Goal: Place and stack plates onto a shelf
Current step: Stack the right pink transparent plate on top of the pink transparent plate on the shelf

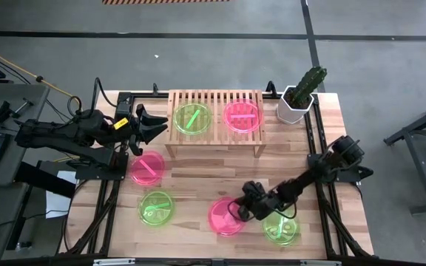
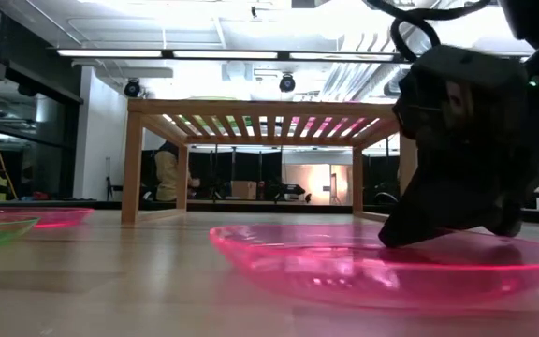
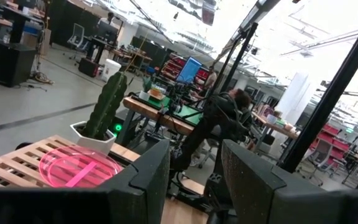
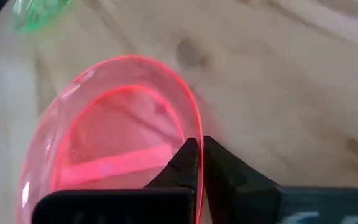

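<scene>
while the right gripper (image 4: 199,163) pinches its fingers closed on the rim of a pink plate (image 1: 225,216) at lower centre of the high view, the translucent dish glows neon red with a pale stripe inside. left gripper (image 1: 151,124), fingers apart and empty, hovers at upper left beside the shelf (image 1: 214,137), which carries one green plate (image 1: 192,118) and one pink plate (image 1: 242,116).

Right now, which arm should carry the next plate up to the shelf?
The right. Its gripper is already shut on the rim of the pink plate at the table's front. The left gripper hovers open and empty beside the shelf, holding nothing.
</scene>
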`<control>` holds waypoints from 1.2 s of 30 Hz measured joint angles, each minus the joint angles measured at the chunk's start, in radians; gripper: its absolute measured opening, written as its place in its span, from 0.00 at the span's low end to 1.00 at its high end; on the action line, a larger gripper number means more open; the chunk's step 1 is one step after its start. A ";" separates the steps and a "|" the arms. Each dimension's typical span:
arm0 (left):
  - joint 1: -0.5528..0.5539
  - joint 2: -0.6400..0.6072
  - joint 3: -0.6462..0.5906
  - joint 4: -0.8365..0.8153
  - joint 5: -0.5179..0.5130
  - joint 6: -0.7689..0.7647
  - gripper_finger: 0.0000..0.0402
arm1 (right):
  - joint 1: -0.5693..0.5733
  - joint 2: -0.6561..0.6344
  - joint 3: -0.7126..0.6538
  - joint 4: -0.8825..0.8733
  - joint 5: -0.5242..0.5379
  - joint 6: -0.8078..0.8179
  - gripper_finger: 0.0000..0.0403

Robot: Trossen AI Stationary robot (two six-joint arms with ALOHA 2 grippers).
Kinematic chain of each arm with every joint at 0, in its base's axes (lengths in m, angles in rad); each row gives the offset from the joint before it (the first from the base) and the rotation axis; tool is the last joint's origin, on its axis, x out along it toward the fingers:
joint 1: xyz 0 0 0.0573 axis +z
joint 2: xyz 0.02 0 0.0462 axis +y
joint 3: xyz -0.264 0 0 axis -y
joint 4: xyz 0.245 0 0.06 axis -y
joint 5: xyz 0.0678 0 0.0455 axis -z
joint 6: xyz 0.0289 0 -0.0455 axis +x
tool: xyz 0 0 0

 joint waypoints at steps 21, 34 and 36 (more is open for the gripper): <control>0.000 0.000 0.000 0.000 0.001 0.007 0.34 | -0.196 -0.044 -0.001 0.612 -0.626 -0.216 0.00; 0.000 0.000 0.000 0.001 0.001 0.008 0.34 | -0.509 -0.598 0.002 0.253 -0.521 -0.424 0.00; 0.000 0.000 0.000 0.000 0.001 0.008 0.34 | -0.565 -0.708 0.002 0.087 -0.413 -0.441 0.00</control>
